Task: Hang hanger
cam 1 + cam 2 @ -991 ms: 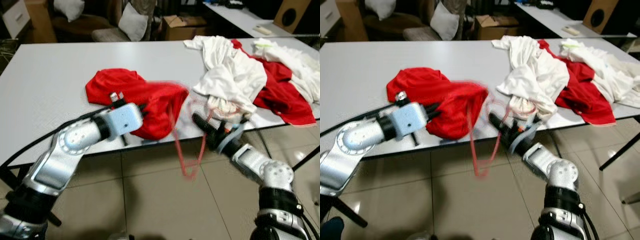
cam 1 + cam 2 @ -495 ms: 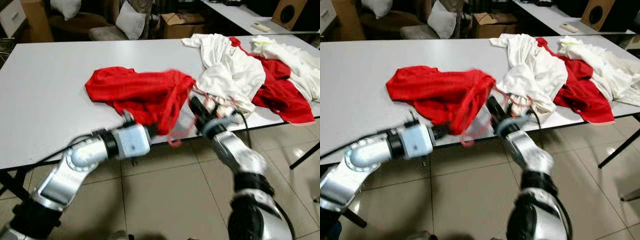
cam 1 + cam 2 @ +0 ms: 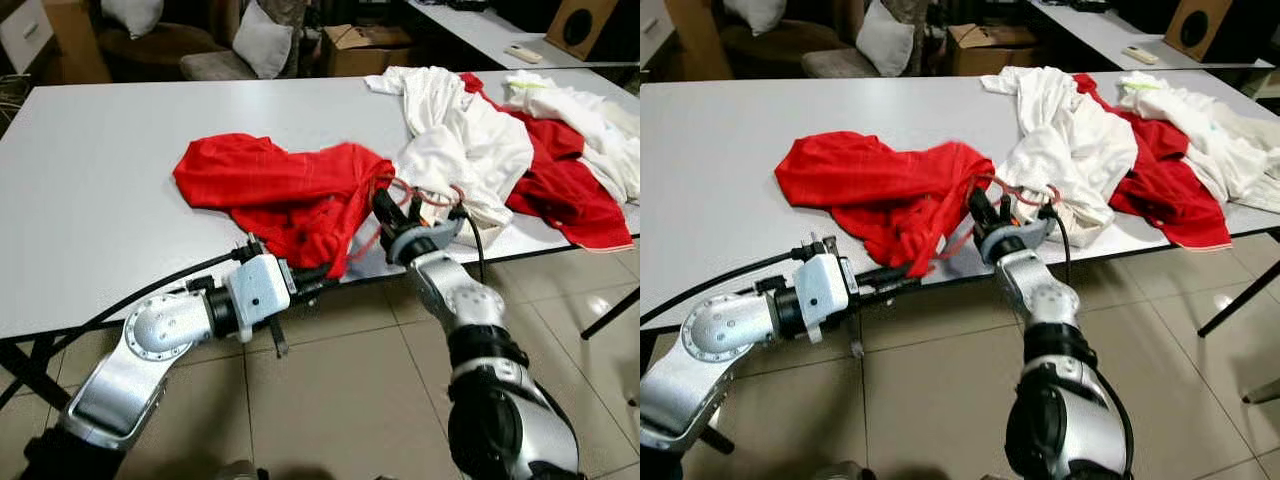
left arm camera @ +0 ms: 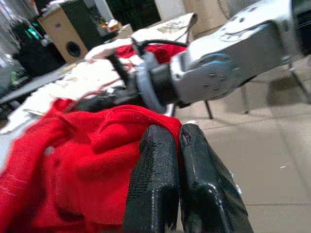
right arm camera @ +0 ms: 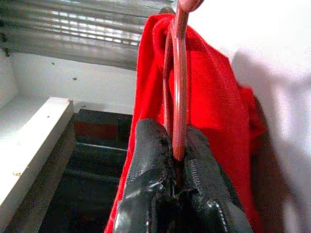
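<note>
At the table edge (image 3: 120,300), our right gripper (image 5: 177,160), clamped on the thin red wire hanger (image 5: 179,92), has swung it up into the crumpled red shirt (image 3: 290,190), which our left gripper (image 4: 170,160) pinches by the hem; threading is underway.

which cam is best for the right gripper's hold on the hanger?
Right wrist view: the red hanger wire runs straight between the right gripper fingers, shut on it. Both eye views show the gripper at the table edge against the red shirt, the hanger partly hidden. Left wrist view shows its fingers and forearm too.

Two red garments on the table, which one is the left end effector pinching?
The red shirt lying alone mid-table; the left end effector grips its hanging front edge. The other red garment lies under the white clothes.
</note>
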Motion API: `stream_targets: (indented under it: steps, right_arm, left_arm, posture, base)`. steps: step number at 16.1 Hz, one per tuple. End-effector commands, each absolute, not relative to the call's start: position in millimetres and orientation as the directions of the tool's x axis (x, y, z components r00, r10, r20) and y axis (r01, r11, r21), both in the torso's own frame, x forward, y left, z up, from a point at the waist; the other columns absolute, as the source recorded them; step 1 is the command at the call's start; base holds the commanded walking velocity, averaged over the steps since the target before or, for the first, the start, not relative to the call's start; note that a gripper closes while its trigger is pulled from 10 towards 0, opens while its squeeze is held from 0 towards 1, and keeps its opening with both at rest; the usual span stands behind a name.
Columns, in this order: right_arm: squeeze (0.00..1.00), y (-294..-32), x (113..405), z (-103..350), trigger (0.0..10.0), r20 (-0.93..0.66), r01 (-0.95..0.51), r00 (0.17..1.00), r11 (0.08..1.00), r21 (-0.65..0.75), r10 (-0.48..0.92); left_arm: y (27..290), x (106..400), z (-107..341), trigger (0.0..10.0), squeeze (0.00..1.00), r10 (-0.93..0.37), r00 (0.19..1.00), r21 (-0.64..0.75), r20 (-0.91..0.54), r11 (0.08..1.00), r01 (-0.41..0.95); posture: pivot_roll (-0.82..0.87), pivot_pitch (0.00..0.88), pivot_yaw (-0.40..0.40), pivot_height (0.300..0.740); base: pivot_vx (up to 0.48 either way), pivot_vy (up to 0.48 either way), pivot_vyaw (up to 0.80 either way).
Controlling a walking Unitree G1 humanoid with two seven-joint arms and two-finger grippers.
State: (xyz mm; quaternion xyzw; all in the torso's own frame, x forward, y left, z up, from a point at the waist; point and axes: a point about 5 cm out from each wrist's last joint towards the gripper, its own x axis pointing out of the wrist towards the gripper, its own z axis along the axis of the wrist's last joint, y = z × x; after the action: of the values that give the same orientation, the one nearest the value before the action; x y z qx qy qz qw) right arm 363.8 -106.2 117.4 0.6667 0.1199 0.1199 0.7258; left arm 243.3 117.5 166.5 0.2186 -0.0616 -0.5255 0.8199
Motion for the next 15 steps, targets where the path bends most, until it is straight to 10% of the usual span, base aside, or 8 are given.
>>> stream_targets:
  steps: [1, 10, 13, 15]
  right_arm:
    - [0.0, -111.8, 369.9, 126.2, 10.0, 0.006, -0.033, 0.958, 0.09, 0.995, 0.286]
    - [0.0, -72.6, 375.3, 140.7, 10.0, 0.067, -0.075, 0.92, 0.006, 0.997, 0.386]
    - [0.0, -77.9, 376.2, 144.0, 10.0, 0.102, -0.092, 0.927, -0.045, 0.995, 0.362]
    - [0.0, -83.7, 376.6, 147.3, 10.0, 0.124, -0.128, 0.92, -0.014, 0.992, 0.372]
  left_arm:
    - [103.3, 232.5, 171.0, 0.0, 0.0, -0.932, 0.344, 0.407, -0.111, 0.274, 0.872]
    - [48.1, 243.8, 179.5, 0.0, 0.0, -0.908, 0.415, 0.209, 0.064, 0.419, 0.884]
    - [63.7, 243.2, 145.5, 0.0, 0.0, -0.873, 0.444, 0.33, -0.202, 0.366, 0.87]
    - [86.9, 258.8, 147.6, 0.0, 0.0, -0.784, 0.589, 0.381, -0.195, 0.493, 0.782]
  posture:
    - [0.01, 0.0, -0.061, 0.74]
    - [0.0, 0.0, -0.068, 0.74]
    - [0.0, 0.0, -0.067, 0.74]
    - [0.0, 0.0, -0.069, 0.74]
  base:
    - [0.0, 0.0, 0.0]
    - [0.0, 0.0, 0.0]
    - [0.0, 0.0, 0.0]
    - [0.0, 0.0, 0.0]
